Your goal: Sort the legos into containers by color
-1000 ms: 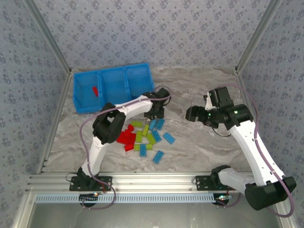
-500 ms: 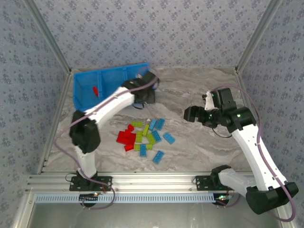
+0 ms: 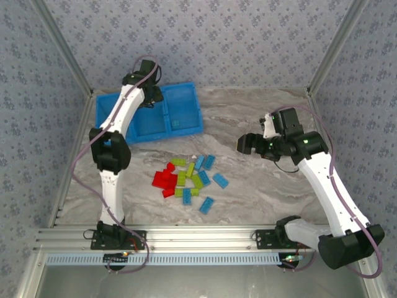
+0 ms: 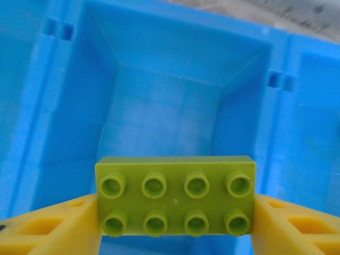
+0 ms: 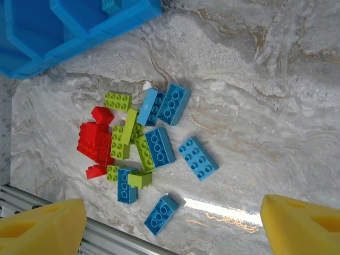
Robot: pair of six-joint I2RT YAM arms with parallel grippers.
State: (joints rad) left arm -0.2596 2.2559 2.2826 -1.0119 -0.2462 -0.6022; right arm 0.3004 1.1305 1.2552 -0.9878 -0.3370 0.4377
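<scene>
My left gripper (image 4: 175,215) is shut on a lime green lego (image 4: 175,194), its yellow fingers (image 4: 48,228) pressed against the brick's two short ends. It hangs over the middle compartment of the blue tray of containers (image 4: 239,106), which looks bare inside. From above, the left gripper (image 3: 151,94) is over the tray (image 3: 186,93). One blue lego (image 3: 177,124) lies in the right compartment. The remaining legos (image 3: 189,177), red, green and blue, are piled mid-table. My right gripper (image 3: 248,144) is open above the table, to the right of the pile (image 5: 133,143).
The left arm (image 3: 121,118) stretches across the tray's left compartment and hides its floor. An aluminium rail (image 3: 198,239) runs along the near edge. Patterned walls close in the back and sides. Bare marble table (image 3: 260,112) lies right of the tray.
The left arm swung from the pile up and back to the tray, carrying the green lego. The right gripper drifted slightly left.
</scene>
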